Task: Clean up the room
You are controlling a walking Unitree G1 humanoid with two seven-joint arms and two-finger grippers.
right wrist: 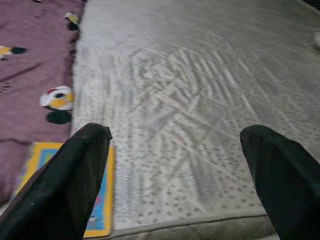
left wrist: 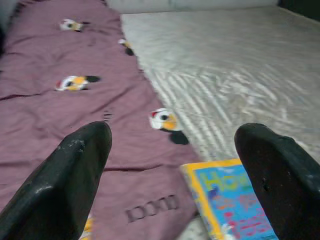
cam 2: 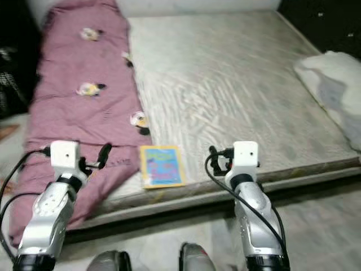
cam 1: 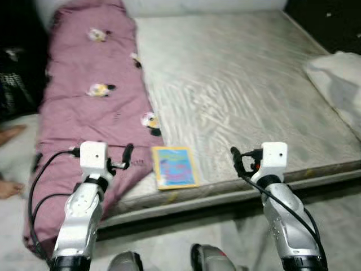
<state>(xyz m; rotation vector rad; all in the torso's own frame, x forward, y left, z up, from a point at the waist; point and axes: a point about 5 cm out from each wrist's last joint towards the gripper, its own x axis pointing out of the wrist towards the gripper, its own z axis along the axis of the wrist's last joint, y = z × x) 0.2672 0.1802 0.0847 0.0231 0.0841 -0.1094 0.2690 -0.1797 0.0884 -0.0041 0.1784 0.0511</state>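
Yellow-bordered, thin and stiff, the book (cam 1: 175, 166) lies flat on the mattress (cam 1: 242, 84), so my spread left gripper (left wrist: 175, 170) and right gripper (right wrist: 175, 175) should pinch its edge.

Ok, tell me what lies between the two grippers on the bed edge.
In the left eye view, a yellow-bordered book lies on the mattress between the left gripper and right gripper.
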